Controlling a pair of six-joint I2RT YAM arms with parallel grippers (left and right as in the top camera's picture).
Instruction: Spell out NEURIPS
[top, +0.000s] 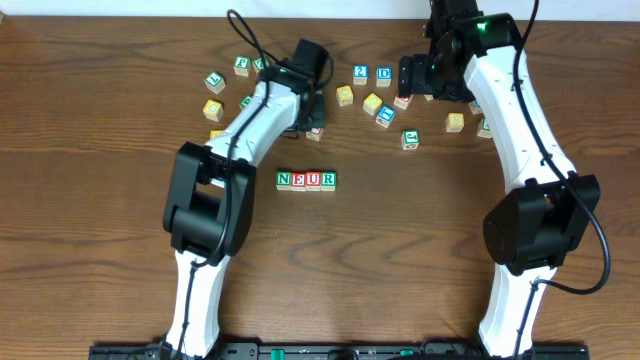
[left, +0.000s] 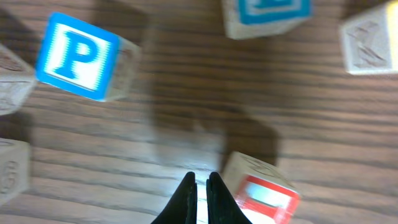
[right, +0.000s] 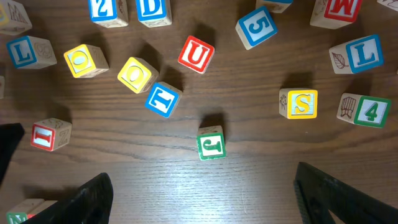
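The table (top: 90, 200) is dark brown wood, with its fine grain running from left to right. Behind its far edge a pale strip (top: 340, 6) shows. The light is even and the shadows are soft.

On the dark brown wooden desk (right: 249, 180) lie small wooden cubes: a blue 2 cube (right: 107, 11) just beside a blue D cube (right: 153, 10), a blue T cube (right: 163, 99) by a yellow O cube (right: 138, 74), a green J cube (right: 211, 144) apart, and a green 4 cube (right: 367, 111) near a blue L cube (right: 364, 55).
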